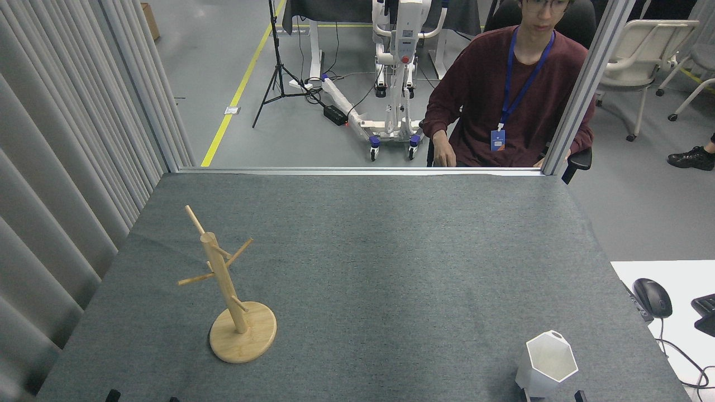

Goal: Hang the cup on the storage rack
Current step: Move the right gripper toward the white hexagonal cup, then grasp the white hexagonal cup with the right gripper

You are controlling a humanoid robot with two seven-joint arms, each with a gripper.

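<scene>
The white hexagonal cup [546, 363] stands upright on the grey table mat near the front right, its rim tab pointing away from me. The wooden storage rack [230, 296], a post with thin pegs on a round disc base, stands at the front left with nothing on its pegs. Only two dark fingertips of my right gripper [553, 396] show at the bottom edge, one on each side of the cup's base, apart from each other. Of my left gripper [144, 398] only two dark tips peek in at the bottom edge, set wide apart, in front of the rack.
A person in a dark red top [505, 95] sits behind the table's far edge. A metal frame post [581, 84] rises at the far right corner. Corrugated panels [61, 167] line the left. A mouse [652, 297] lies on a white desk at right.
</scene>
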